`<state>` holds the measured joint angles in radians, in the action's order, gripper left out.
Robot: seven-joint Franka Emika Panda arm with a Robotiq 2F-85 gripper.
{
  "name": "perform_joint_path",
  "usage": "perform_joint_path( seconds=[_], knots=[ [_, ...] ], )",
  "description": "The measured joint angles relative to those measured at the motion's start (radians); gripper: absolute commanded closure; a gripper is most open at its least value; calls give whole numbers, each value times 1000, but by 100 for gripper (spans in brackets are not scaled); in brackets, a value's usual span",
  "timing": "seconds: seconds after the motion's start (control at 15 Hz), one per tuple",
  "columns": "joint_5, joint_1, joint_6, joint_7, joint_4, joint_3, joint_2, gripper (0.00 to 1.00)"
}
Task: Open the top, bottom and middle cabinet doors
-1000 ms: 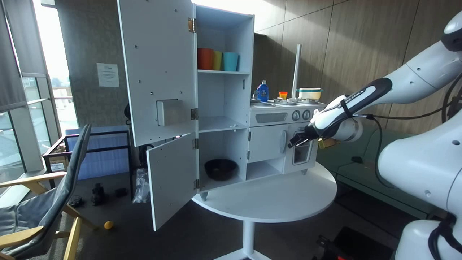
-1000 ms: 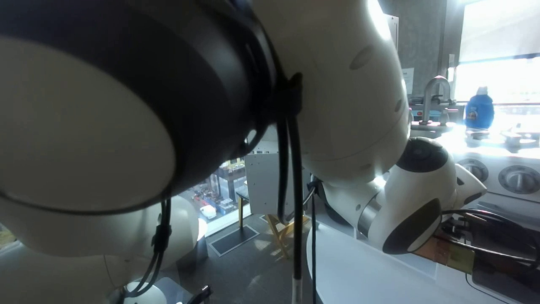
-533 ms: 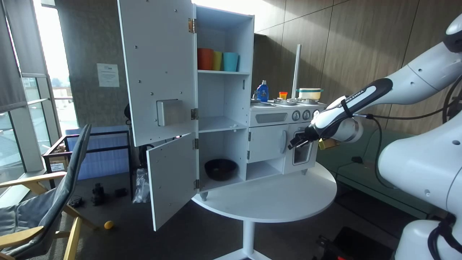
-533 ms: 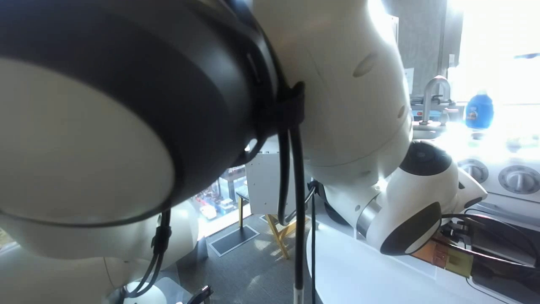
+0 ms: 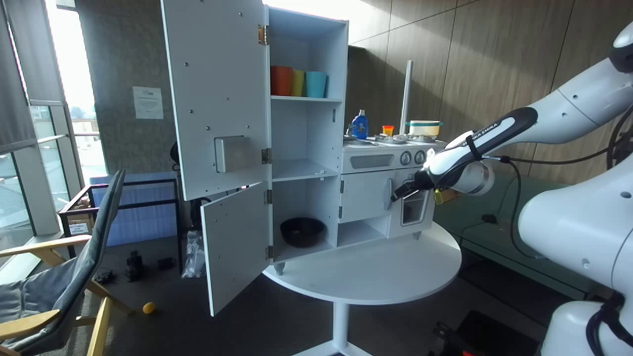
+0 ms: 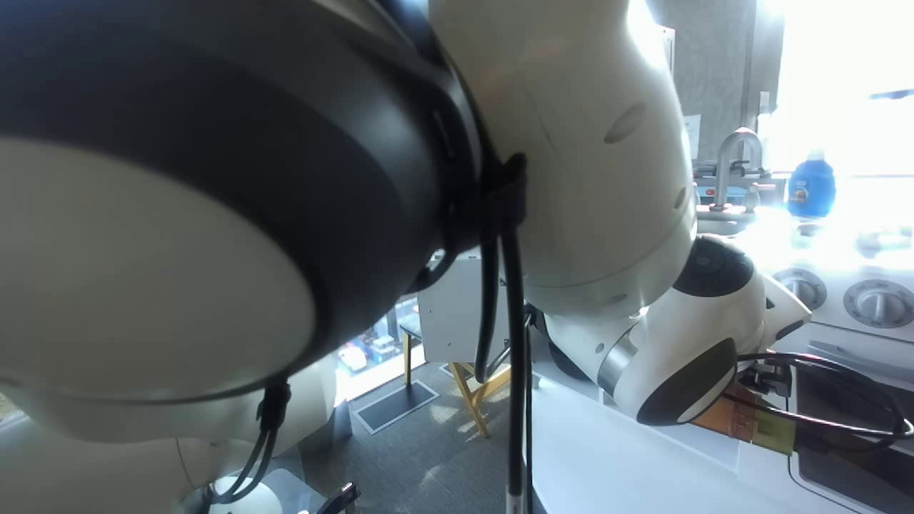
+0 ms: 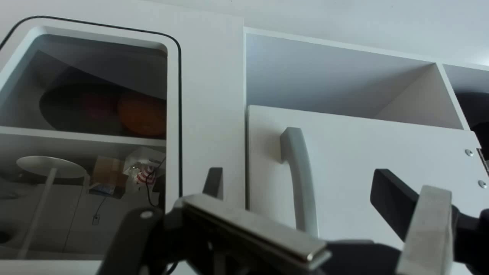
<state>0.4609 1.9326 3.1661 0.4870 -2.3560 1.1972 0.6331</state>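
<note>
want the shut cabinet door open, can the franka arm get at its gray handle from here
Probably yes: the claw is open, the gray handle shows between its fingers in the wrist view, and nothing seems to block the way.

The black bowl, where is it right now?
In an exterior view, the black bowl sits just below the picture's middle, in the lowest compartment of the tall cabinet, to the right of the open lower door.

bottom door (image 5: 237, 247): smooth, matt | hinge (image 5: 266, 156): metal | armrest (image 5: 29, 324): wood | chair seat (image 5: 37, 294): cloth | robot arm (image 6: 593, 171): glossy
</note>
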Motion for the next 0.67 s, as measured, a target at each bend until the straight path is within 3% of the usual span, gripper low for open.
perform_joint_path(
  seconds=[0.47,0.67],
  knots=[
    [53,27,-21,143,-3,49,101,0],
    [42,-87,169,134,-3,-6,113,0]
  ],
)
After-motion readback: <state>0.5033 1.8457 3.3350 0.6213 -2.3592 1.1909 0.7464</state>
